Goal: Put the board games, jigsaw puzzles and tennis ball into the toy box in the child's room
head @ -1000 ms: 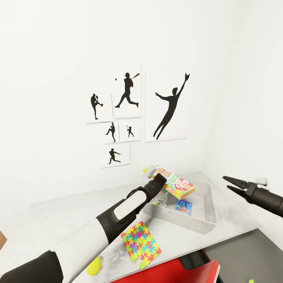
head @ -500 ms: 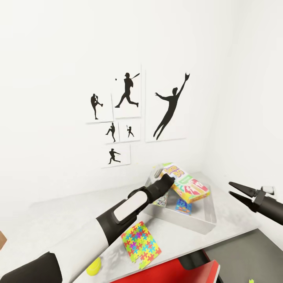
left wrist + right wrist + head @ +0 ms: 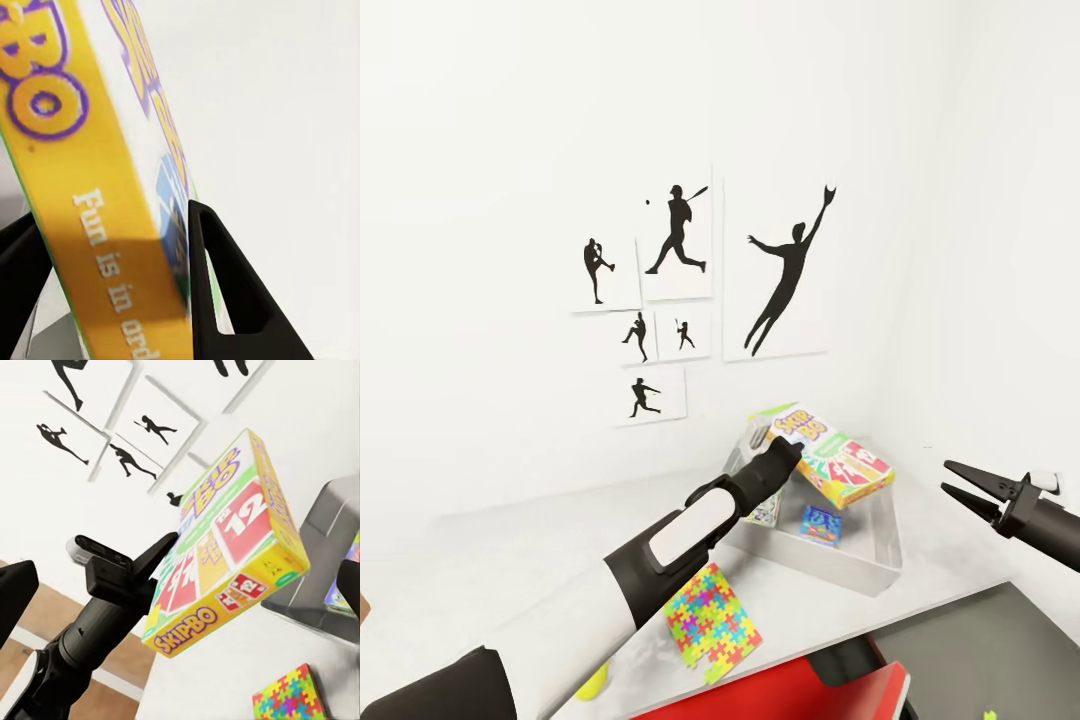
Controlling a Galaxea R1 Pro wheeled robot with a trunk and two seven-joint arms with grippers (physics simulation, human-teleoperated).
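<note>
My left gripper (image 3: 788, 452) is shut on a Skip-Bo board game (image 3: 830, 455), a green-edged box with a pastel cover, held tilted above the toy box (image 3: 840, 565). In the left wrist view its yellow side (image 3: 82, 187) sits clamped between the black fingers (image 3: 217, 285). Inside the grey toy box lie a small blue-cyan board game (image 3: 823, 523) and a pale patterned flat item (image 3: 765, 510). A bright jigsaw puzzle (image 3: 710, 622) lies on the table (image 3: 510, 560) in front of the box. The tennis ball (image 3: 592, 683) peeks out under my left arm. My right gripper (image 3: 958, 482) hovers open to the right of the box.
Black baseball-player silhouettes (image 3: 785, 270) hang on the white wall behind the table. A red object (image 3: 790, 690) sits below the table's front edge, beside the lower dark grey section (image 3: 980, 650). The room's corner closes in at the right.
My left gripper has raised the Skip-Bo game higher and farther right over the toy box. The right gripper drifted slightly right. The head view shifted a little.
</note>
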